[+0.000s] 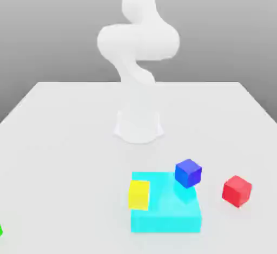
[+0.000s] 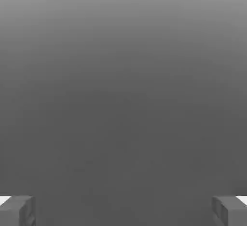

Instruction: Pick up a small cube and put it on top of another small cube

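Note:
In the exterior view, a blue small cube (image 1: 188, 173) sits tilted on the far right corner of a flat cyan block (image 1: 167, 215). A yellow small cube (image 1: 139, 195) rests on top of that block's left side. To the exterior view's right, a red small cube (image 1: 237, 190) stands alone on the white table (image 1: 65, 139). In the hand view my gripper (image 2: 123, 210) is open. Its two grey fingertips (image 2: 17, 210) stand far apart with nothing between them, against plain grey background. The white arm (image 1: 138, 41) rises from its base behind the cubes.
The arm's round base (image 1: 138, 125) stands mid-table, behind the cyan block. A sliver of something green (image 1: 1, 229) shows at the exterior view's left edge. The table's edges run off at both sides.

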